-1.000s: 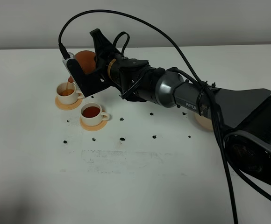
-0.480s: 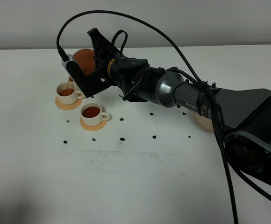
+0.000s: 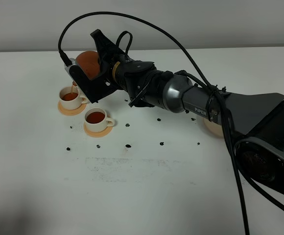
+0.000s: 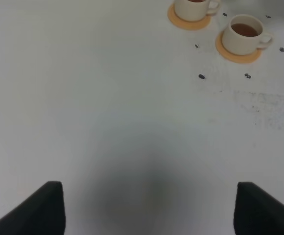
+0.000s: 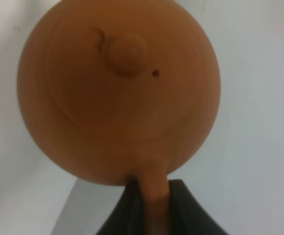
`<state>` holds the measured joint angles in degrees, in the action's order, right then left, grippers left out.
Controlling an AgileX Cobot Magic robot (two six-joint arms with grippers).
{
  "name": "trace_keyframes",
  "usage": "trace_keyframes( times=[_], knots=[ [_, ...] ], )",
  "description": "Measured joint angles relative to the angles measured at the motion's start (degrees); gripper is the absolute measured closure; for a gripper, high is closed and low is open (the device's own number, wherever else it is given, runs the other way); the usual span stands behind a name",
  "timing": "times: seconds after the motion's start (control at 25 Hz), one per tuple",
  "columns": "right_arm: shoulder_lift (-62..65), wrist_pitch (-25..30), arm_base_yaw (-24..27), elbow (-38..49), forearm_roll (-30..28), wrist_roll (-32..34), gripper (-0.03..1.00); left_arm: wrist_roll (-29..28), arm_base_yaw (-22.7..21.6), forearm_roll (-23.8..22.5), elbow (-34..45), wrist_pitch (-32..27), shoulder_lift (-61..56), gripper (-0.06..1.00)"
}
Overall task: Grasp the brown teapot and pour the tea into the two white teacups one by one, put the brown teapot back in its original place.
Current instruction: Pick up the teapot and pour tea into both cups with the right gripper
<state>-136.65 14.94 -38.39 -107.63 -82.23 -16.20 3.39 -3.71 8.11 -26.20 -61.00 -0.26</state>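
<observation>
White counter [image 3: 147, 196], marked with small dark specks and a faint smudged patch, meeting a pale grey wall at the rear. The right gripper [image 3: 90, 73], jaws clamped on the handle of the brown teapot [image 3: 88, 62], holds it tilted above the farther white teacup [image 3: 71, 96], a thin stream of tea falling in; the nearer white teacup [image 3: 97, 119] holds tea, each cup on an orange coaster [image 3: 71, 108]. The cream saucer [image 3: 211, 128] lies partly hidden behind the right arm, and the left gripper [image 4: 147, 210], jaws apart, hangs over bare counter.

"PIPER" on right arm [image 3: 201, 110]
</observation>
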Motion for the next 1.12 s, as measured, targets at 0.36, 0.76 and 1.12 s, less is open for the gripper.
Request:
trace_keyframes(
  times=[0.36,0.76,1.12],
  knots=[
    [0.0,-0.05,0.0,0.0,-2.1,0.08,0.88,0.05,0.0,0.0,0.0,0.0,0.0,0.27],
    [0.0,-0.11,0.0,0.0,-4.48,0.23,0.88,0.05,0.0,0.0,0.0,0.0,0.0,0.27],
    [0.0,-0.36,0.0,0.0,-6.14,0.25,0.88,0.1,0.0,0.0,0.0,0.0,0.0,0.27]
  ],
)
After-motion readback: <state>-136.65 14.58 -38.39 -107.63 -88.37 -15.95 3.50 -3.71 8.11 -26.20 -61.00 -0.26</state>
